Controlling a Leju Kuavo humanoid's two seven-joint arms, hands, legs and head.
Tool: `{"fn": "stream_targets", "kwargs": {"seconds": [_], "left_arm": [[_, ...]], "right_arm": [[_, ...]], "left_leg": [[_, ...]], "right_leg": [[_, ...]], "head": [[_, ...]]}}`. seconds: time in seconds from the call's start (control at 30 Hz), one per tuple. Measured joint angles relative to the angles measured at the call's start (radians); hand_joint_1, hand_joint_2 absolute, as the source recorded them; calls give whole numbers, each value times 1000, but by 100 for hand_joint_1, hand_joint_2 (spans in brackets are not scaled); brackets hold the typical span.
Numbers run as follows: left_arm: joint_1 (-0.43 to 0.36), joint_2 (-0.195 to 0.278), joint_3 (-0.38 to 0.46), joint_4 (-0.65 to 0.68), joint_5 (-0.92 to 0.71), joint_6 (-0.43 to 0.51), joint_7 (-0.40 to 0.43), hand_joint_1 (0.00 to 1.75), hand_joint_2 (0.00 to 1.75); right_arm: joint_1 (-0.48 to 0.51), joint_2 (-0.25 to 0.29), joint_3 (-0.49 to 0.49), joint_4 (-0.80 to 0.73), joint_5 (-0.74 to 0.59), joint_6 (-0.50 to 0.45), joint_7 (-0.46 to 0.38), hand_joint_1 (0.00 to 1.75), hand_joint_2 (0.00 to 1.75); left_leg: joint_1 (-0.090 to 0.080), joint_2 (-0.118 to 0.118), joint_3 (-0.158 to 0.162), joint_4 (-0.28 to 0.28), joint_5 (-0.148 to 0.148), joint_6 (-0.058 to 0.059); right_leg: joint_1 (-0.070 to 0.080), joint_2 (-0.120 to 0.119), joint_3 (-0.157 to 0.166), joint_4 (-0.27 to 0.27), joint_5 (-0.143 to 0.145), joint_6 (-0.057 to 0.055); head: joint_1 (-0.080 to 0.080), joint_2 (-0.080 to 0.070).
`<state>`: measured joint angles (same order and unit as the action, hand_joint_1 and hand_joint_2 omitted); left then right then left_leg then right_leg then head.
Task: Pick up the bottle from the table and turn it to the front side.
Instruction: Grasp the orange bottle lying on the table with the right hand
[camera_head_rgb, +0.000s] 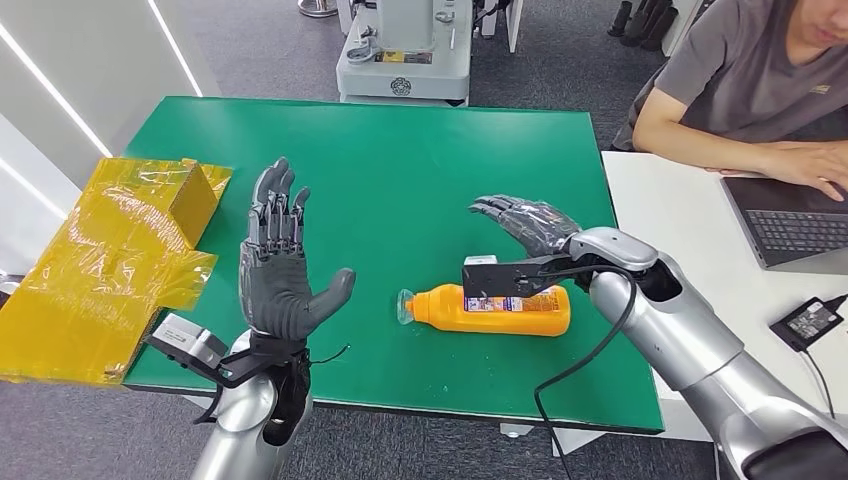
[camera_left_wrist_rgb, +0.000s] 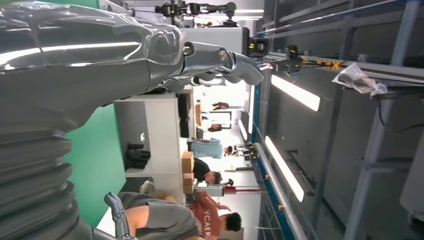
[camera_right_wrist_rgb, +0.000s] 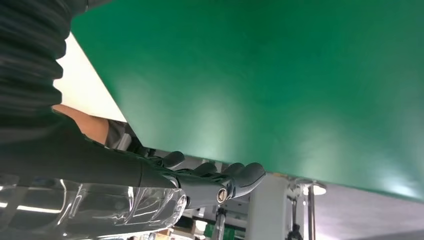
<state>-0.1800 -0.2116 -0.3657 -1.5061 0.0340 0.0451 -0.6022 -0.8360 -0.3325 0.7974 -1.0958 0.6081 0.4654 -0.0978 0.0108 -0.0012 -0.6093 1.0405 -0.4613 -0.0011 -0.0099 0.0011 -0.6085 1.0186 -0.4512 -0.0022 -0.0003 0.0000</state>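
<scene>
A green table (camera_head_rgb: 420, 160) is seen from above in an office-like room, with a white desk at its 3 o'clock side where a person (camera_head_rgb: 750, 80) is seated at a laptop (camera_head_rgb: 790, 225). A sheet of yellow wrapping with a small yellow box (camera_head_rgb: 195, 200) is spread over the table's 9 o'clock edge, and a grey machine base (camera_head_rgb: 400, 60) stands beyond the 12 o'clock edge.

The orange bottle (camera_head_rgb: 490, 310) is lying on its side on the table, toward 5 o'clock of the table's middle, its clear cap pointed to 9 o'clock and its label facing upward and partly hidden by the wrist camera bracket. The right hand (camera_head_rgb: 525, 225) is held above the bottle's base end, at about 1 o'clock from the bottle's middle, fingers spread and nothing held; no contact with the bottle can be made out. The left hand (camera_head_rgb: 280, 270) is raised well apart from the bottle, at its 9 o'clock, palm upright, fingers extended and nothing in them.

The step in hand is judged to be the approach before the pick-up: the bottle has not yet been lifted. The next move calls for the right hand to be lowered around the bottle's body and closed across its width. After that a lift and a turn would be needed to bring the front side forward. A slip of the smooth, rounded body is to be guarded against.
</scene>
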Motion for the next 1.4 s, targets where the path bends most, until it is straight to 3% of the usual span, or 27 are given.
{"fn": "stream_targets", "kwargs": {"seconds": [0.7,1.1,1.4], "left_arm": [[-6,1,-3,0,2,-3,6,0,175],[-41,14,-52,21,59,49,10,0,175],[-51,25,-75,38,71,63,2,0,175]], "right_arm": [[-18,-39,88,62,-58,-1,27,0,175],[129,-138,128,84,-81,-33,74,0,175],[167,-159,144,130,-65,-67,84,0,175]], "left_leg": [[0,0,0,0,0,0],[0,-2,-1,0,0,0],[0,0,0,0,0,0]], "right_leg": [[0,0,0,0,0,0],[0,-2,0,-1,0,0],[0,0,0,-1,0,0]], "head": [[0,0],[0,0],[0,0]]}}
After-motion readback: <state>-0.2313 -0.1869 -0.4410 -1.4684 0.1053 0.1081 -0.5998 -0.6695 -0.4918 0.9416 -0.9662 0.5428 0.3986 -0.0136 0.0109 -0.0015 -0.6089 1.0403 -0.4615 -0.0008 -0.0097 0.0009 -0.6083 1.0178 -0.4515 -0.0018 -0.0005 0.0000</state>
